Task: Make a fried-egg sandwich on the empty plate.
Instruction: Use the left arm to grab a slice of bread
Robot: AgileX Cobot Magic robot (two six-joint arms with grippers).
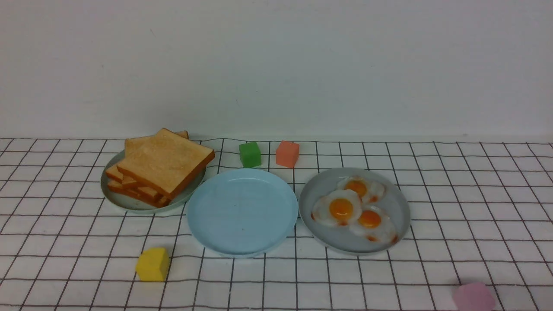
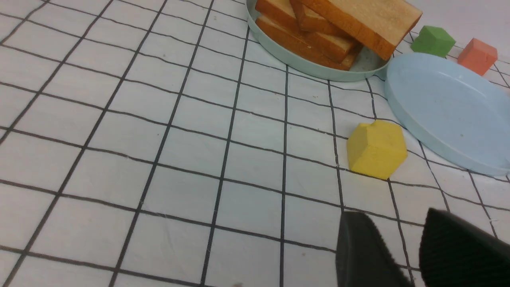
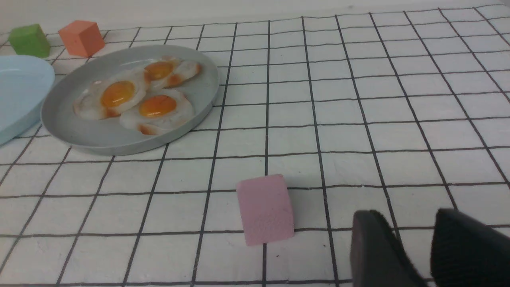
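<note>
The empty sky-blue plate (image 1: 242, 211) sits in the middle of the table; it also shows in the left wrist view (image 2: 446, 107) and its edge in the right wrist view (image 3: 20, 91). A stack of toast slices (image 1: 162, 166) lies on a pale grey-green plate (image 1: 129, 203) to its left. Three fried eggs (image 1: 354, 207) lie on a grey plate (image 1: 341, 244) to its right. My left gripper (image 2: 392, 213) is open and empty over the cloth, near a yellow block. My right gripper (image 3: 402, 211) is open and empty beside a pink block. Neither gripper shows in the front view.
A yellow block (image 1: 153, 264) lies in front of the toast plate and a pink block (image 1: 473, 296) at the front right. A green block (image 1: 250, 154) and an orange block (image 1: 287, 153) stand behind the blue plate. A wall closes the back.
</note>
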